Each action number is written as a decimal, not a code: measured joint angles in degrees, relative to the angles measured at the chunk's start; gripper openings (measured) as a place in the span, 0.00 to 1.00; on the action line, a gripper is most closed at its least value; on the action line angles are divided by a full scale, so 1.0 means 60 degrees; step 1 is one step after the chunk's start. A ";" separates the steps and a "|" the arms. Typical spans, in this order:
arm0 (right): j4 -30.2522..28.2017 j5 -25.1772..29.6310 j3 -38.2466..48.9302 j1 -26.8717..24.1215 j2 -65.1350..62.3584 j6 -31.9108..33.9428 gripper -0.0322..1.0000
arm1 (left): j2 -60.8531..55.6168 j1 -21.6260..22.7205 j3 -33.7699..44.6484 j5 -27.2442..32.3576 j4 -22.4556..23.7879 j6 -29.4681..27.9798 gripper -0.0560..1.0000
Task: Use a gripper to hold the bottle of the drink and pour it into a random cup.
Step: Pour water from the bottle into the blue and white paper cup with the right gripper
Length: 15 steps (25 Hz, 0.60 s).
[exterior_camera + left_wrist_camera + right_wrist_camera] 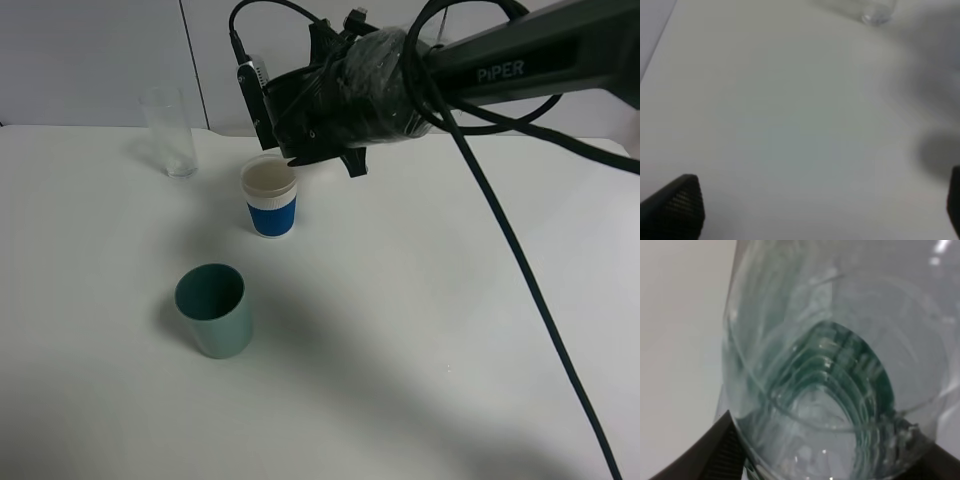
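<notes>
A: The bottle (830, 365) is clamped in the right end effector (827, 450), apparently tipped over the blue-sleeved cup (270, 205) on the desk (450, 330). No stream visible.

B: Advice: centre the mouth over the rim, tilt slowly and squeeze evenly, since thin plastic may buckle. The left end effector (815, 205) has its fingers apart, empty.

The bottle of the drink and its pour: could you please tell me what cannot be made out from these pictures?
- Right wrist: the bottle of the drink fills the frame; its mouth is cut off and the liquid level is unclear.
- Exterior high: the right gripper hides the bottle, so any stream into the cup cannot be seen.
- Left wrist: blurred; the glass is cut off by the frame edge.
</notes>
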 joint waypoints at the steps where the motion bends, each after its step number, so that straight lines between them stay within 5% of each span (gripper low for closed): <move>1: -0.0007 0.0010 -0.0086 0.0018 -0.0001 -0.0073 0.55 | 0.0000 0.0000 0.0000 0.0000 0.0000 0.0000 0.98; 15: -0.0229 0.0084 -0.0363 0.0100 0.0020 -0.1012 0.55 | 0.0000 0.0000 0.0000 0.0000 0.0009 0.0000 0.98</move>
